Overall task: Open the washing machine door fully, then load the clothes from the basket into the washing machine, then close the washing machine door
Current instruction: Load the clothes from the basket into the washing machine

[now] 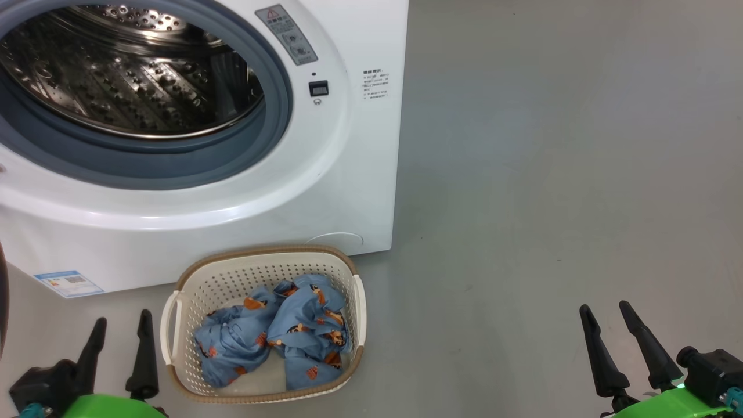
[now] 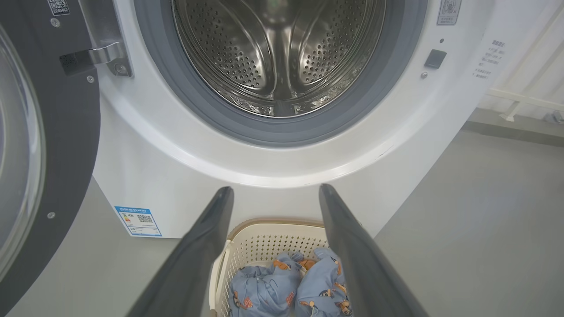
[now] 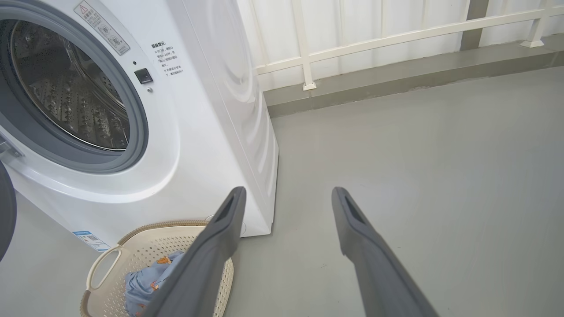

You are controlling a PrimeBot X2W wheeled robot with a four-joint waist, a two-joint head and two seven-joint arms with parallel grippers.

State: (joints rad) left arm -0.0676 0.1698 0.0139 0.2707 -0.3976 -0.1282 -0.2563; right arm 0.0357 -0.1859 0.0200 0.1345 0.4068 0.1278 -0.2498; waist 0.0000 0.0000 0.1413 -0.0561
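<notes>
LAUNDRY BAY: My left gripper [image 1: 123,318] hung released, its two dark fingers spread and holding nothing, high over the floor [image 1: 551,203], just left of the basket [image 1: 232,283] in my head view. My right gripper [image 1: 603,306] was likewise parted and held nothing, well apart from the basket at the far right, over bare grey floor.

The basket sat on the floor close against the foot of the washer [image 1: 348,174], below the right part of its opening; whether the two touched I could not tell. The clothes [image 1: 278,337], two crumpled blue pieces printed with orange figures, lay side by side inside the basket, toward its near end. Seen from my left wrist, basket and clothes showed between my spread fingers.

The door [image 2: 66,132] stood swung wide on its hinge at the washer's left, its black inner rim and glass turned toward my left wrist. The steel drum [image 1: 127,75] showed through the opening, ringed by the grey gasket [image 1: 174,168]. A blue label [image 1: 68,283] was stuck at the washer's lower left corner. From my right wrist, a white railing [image 3: 374,42] ran along the wall behind the washer
</notes>
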